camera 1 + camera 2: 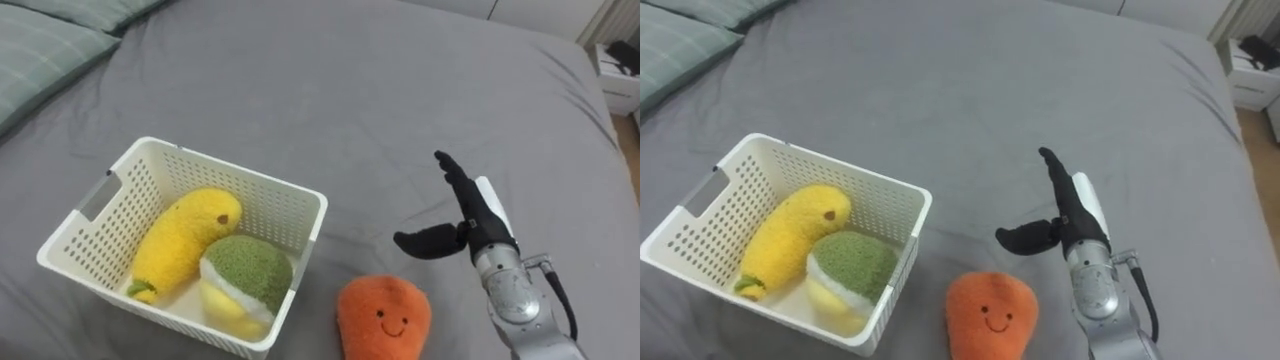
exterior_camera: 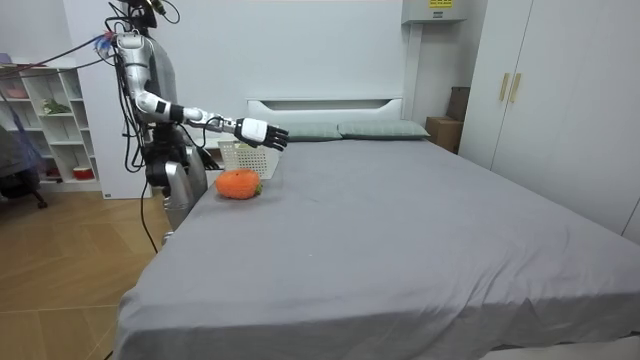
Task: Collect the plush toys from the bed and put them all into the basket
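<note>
Right hand (image 1: 478, 222) hovers over bed (image 1: 350, 90), fingers straight, thumb out, holding nothing. Orange toy (image 1: 384, 316) on sheet just beside basket (image 1: 300, 196), uncollected. Yellow toy (image 1: 185, 235) and green toy (image 1: 250, 268) inside basket. Risk: off-centre grab may nudge soft toy toward bed edge, or bump light basket.

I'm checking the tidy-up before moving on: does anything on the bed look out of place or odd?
One thing: the orange plush toy lies on the grey bed outside the white basket, while the yellow toy and the green toy sit inside. The right hand hangs open beside it. Nothing looks spilled or damaged.
</note>
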You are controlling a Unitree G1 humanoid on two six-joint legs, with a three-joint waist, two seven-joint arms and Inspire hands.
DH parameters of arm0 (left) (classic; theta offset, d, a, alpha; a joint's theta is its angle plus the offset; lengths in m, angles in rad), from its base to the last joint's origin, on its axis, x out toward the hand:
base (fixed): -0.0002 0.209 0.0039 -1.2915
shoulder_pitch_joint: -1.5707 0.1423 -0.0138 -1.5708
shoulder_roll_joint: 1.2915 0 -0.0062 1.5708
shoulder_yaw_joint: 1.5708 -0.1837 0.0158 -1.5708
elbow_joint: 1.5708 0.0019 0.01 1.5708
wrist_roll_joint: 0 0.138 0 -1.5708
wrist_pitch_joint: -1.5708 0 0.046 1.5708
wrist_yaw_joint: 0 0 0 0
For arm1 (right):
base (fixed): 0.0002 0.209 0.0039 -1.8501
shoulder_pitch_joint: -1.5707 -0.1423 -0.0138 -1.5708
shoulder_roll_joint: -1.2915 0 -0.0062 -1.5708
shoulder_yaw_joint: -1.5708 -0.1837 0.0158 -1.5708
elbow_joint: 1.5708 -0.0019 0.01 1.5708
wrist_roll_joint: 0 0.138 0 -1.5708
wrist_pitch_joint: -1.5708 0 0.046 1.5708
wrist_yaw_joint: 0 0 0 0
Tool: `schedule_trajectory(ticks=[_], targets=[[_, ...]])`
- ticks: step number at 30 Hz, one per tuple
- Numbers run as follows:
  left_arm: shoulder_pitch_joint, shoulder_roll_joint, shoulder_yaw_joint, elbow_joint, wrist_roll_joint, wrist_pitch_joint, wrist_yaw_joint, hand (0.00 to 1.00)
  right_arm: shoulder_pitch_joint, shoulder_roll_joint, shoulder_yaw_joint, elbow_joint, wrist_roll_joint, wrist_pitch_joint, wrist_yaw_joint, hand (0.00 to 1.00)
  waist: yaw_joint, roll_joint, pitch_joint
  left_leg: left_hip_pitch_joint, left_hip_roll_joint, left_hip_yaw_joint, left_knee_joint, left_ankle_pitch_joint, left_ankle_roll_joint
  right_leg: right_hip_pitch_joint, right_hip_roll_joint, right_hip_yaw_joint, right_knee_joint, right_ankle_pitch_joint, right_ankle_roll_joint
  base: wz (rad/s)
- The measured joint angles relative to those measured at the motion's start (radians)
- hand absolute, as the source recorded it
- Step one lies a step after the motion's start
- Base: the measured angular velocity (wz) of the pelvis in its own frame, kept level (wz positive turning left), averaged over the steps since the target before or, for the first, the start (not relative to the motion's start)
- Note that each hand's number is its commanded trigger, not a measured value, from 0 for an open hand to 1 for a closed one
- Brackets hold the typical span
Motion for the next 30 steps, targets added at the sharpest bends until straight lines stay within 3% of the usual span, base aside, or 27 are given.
schedule_trajectory(ticks=[7, 16, 21, 30], targets=[[0.004, -0.001, -0.003, 0.0, -0.002, -0.022, 0.022, 0.0, 0.068, 0.005, 0.006, 0.095, 0.009, -0.001, 0.058, 0.0, 0.001, 0.006, -0.0094, 0.015, 0.001, 0.009, -0.01, -0.001, 0.001, 0.008, 0.0, 0.006, -0.001, 0.0, 0.0, -0.04], [-0.002, -0.007, -0.062, -0.002, -0.058, -0.02, 0.022, 0.0, 0.122, 0.043, 0.013, 0.166, -0.004, 0.005, 0.137, 0.0, -0.013, 0.026, -0.0051, -0.001, 0.002, 0.011, -0.009, -0.008, 0.002, -0.007, 0.0, 0.011, 0.007, 0.0, 0.001, -0.01], [-0.005, -0.009, -0.062, -0.009, -0.058, -0.022, 0.021, 0.0, 0.121, 0.049, 0.038, 0.179, -0.004, 0.0, 0.148, 0.0, -0.029, 0.027, -0.0037, -0.006, 0.001, 0.01, -0.009, -0.008, 0.002, -0.011, 0.0, 0.004, 0.007, 0.0, 0.001, 0.01], [-0.022, -0.007, -0.06, -0.007, -0.058, -0.035, 0.014, 0.0, 0.123, 0.068, 0.053, 0.248, -0.061, 0.0, 0.18, 0.0, -0.025, 0.017, -0.0048, -0.02, 0.001, 0.007, -0.007, -0.007, 0.003, -0.027, 0.0, -0.001, 0.006, 0.0, 0.001, 0.02]])
